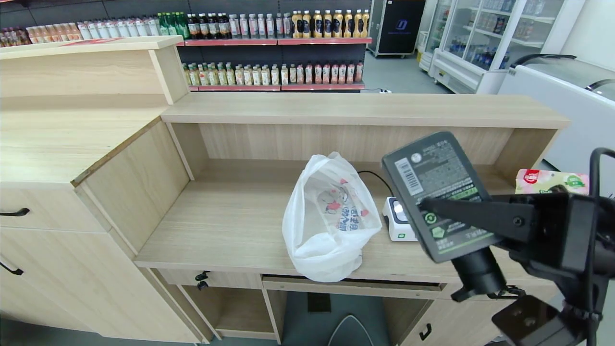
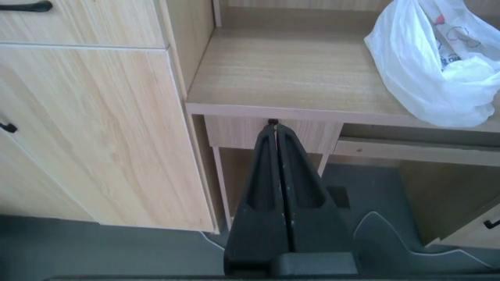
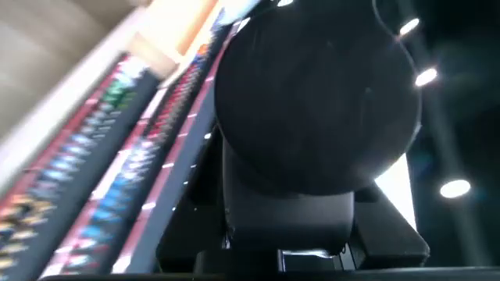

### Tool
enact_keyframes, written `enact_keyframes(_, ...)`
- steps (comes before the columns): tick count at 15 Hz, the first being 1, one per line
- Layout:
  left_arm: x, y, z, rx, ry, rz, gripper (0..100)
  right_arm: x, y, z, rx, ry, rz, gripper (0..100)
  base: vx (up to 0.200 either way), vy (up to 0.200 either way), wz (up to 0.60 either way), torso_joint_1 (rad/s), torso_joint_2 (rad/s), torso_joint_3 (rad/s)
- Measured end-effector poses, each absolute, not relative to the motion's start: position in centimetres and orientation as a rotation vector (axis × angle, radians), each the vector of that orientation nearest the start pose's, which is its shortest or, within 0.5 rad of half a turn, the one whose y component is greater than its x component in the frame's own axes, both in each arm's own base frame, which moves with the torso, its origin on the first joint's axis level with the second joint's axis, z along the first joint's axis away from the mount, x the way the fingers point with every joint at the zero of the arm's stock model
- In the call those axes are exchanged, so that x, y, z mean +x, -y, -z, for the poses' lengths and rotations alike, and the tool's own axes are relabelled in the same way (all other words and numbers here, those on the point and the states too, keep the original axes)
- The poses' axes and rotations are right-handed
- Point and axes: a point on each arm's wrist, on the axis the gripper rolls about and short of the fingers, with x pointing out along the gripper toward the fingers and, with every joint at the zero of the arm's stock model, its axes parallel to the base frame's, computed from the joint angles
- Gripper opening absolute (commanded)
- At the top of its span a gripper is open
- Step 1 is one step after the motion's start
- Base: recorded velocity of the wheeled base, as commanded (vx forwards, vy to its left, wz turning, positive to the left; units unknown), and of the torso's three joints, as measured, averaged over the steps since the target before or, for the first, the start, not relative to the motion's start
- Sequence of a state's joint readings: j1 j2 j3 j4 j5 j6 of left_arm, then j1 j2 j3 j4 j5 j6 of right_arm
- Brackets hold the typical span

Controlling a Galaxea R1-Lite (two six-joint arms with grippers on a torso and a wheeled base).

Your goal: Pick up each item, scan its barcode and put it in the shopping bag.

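While right claw grips dark packet above counter, left claw hangs low — fingers pressed together.

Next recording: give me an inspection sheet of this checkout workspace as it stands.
Surface: wooden counter, under a raised ledge.
Job's things: white shopping bag standing open mid-counter; dark packet held barcode side up above the scanner; pink packet at the counter's far right.
Clutter: nothing seen.
Grippers: right gripper shut on dark packet; left gripper shut, low before the counter's front edge.
Cables: black cable behind the scanner.
Surroundings: drink shelves, glass-door fridges.
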State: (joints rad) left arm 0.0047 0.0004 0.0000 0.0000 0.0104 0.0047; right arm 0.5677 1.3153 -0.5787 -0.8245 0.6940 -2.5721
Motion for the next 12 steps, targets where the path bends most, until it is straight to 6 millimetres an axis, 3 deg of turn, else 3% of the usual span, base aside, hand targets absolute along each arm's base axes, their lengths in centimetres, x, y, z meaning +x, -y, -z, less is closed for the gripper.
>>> enact_keyframes(4,-2.3,0.0,-7.5,0.005,0.000,-0.014,0,14.0,-14.1,-23.5,-2.181,1.771,-0.245,0,0.000,0.000,0.00,0.000,0.00,0.000)
enact_keyframes(12,-2.3,0.0,-7.5,0.005,0.000,-0.014,0,13.1,-13.7,-24.9,-2.151,1.792,-0.167,0,0.000,0.000,0.00,0.000,0.00,0.000)
